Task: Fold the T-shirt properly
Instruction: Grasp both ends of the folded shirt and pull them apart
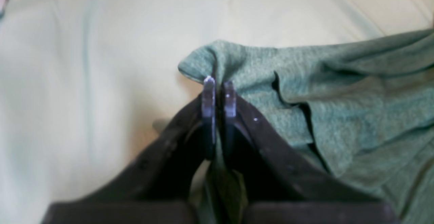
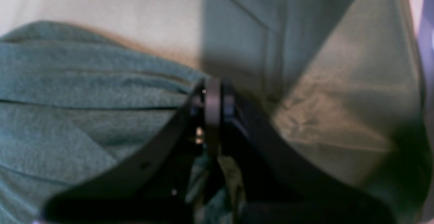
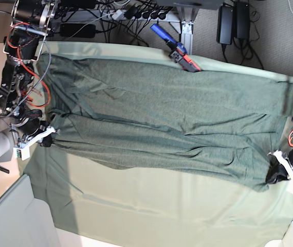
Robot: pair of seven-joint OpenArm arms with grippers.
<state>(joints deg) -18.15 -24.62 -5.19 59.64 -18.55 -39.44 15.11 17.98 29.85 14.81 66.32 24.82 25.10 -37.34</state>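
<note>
Two pincers are clamped on opposite ends of the T-shirt (image 3: 162,128), which lies stretched lengthwise across the desk (image 3: 151,216) on its cream cloth. Left pincer (image 1: 219,81) has its jaws pressed together on a bunched corner of the knit at the far right of the base view, and the right pincer (image 2: 213,88) is likewise closed on fabric at the shirt's other end, beside that view's left edge.
</note>
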